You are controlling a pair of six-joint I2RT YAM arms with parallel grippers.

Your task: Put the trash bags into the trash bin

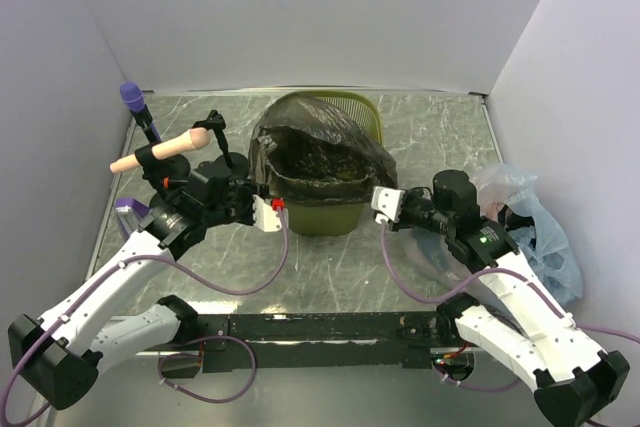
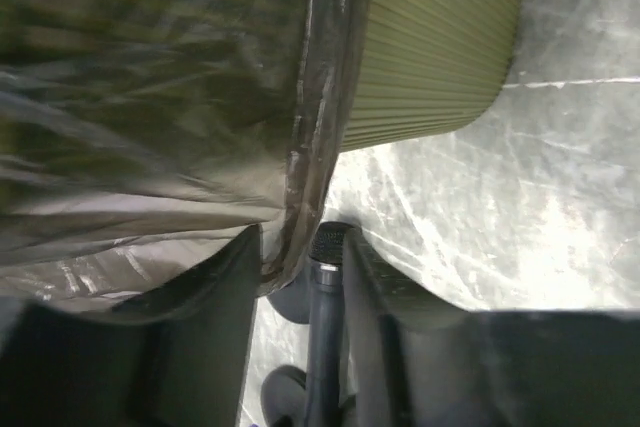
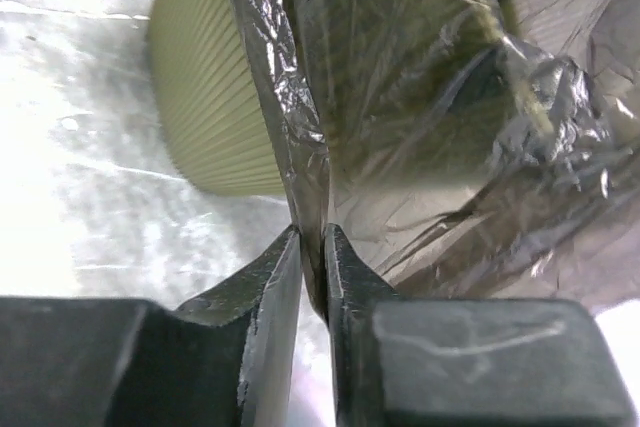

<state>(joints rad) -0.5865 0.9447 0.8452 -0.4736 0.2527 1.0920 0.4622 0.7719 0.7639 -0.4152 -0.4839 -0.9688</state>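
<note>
Gripping, left: I am holding my left gripper [image 2: 300, 247] with its jaws standing apart. The rolled edge of the trash bag [image 2: 150, 97] is hanging into the gap, close against one finger and not clamped.
Gripping, right: I am keeping the jaws of my right gripper [image 3: 313, 239] only a narrow slit apart. A creased fold of the bag is running straight down through that slit. I cannot tell whether the fingers are pressing on it.
Bag position: the bag is sitting in the trash bin [image 1: 340, 217], its film spreading over the near rim and down the sides. The far rim is showing bare green.
Bin position: the bin is standing upright on the marbled table [image 1: 440, 137], between my two grippers.
Tool to bag: I am flanking the bin, left gripper at its left wall and right gripper at its right wall. Both are reaching in at rim height where the film is draping over.
</note>
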